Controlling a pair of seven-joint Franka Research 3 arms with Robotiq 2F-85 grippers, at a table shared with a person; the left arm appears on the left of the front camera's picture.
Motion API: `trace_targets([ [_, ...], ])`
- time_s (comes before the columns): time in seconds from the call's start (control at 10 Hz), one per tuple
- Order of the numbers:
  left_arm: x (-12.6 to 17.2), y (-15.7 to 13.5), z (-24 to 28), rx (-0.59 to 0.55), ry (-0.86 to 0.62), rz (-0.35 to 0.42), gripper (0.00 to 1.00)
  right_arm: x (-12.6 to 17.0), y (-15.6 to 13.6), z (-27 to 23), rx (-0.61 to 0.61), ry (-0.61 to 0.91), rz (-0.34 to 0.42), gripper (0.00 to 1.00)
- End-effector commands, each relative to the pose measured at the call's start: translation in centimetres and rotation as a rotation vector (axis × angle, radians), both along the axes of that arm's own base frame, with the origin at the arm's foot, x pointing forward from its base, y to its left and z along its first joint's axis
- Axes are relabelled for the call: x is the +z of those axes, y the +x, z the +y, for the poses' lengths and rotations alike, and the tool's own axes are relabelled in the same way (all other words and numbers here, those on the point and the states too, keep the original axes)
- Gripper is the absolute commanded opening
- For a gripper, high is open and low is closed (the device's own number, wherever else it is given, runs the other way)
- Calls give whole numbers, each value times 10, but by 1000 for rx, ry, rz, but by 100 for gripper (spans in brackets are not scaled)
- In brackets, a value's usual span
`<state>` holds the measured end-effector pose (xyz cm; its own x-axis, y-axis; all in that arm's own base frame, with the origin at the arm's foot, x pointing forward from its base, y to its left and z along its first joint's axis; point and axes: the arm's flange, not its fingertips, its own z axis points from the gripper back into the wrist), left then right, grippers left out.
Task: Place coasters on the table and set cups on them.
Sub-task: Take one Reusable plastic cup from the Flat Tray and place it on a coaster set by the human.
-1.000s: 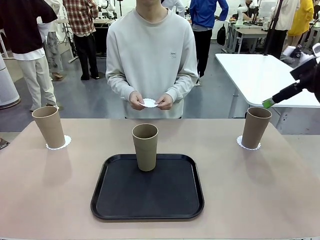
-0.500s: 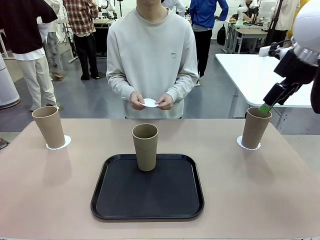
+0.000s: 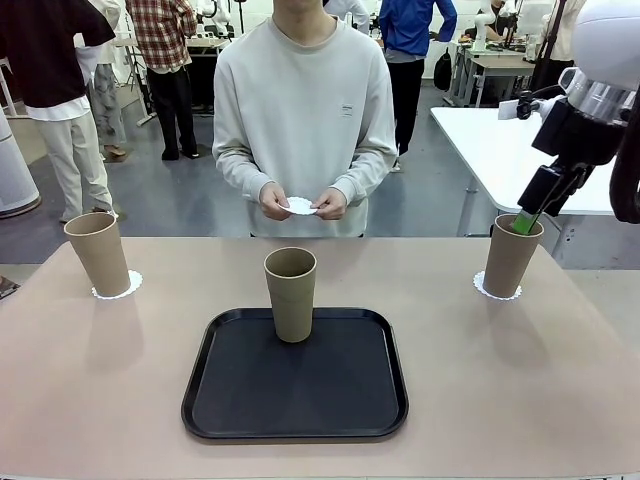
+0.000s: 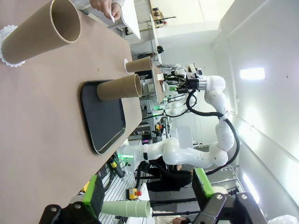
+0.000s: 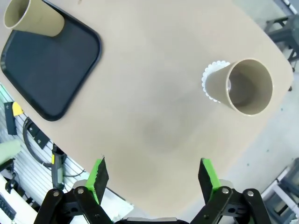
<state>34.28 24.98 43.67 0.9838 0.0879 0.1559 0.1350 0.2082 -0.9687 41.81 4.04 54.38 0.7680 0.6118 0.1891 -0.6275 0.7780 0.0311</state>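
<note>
My right claw (image 5: 153, 173) hung released and empty, up near the right cup (image 5: 240, 88), which sat on its coaster (image 5: 209, 77). Beyond, the middle cup (image 3: 291, 295) stood on the black tray (image 3: 295, 405). Farthest, the person's hands (image 3: 273, 199) held the last coaster (image 3: 298, 206). I judged it best to wait for it, then pinch that cup gently, upright.

The right arm (image 3: 608, 45) was glossy white, the right gripper (image 5: 153, 176) black with green pads (image 5: 98, 179); the person (image 3: 305, 110) wore a pale grey sweatshirt.
</note>
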Motion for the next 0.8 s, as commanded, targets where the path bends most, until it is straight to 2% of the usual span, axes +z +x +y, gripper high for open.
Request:
trace_targets([
  [0.0,2,-1,1,6,-7,1,100,-5,-3,-1,-15,-17,-23,100],
  [0.7,2,-1,1,6,-7,1,100,-5,-3,-1,-15,-17,-23,100],
])
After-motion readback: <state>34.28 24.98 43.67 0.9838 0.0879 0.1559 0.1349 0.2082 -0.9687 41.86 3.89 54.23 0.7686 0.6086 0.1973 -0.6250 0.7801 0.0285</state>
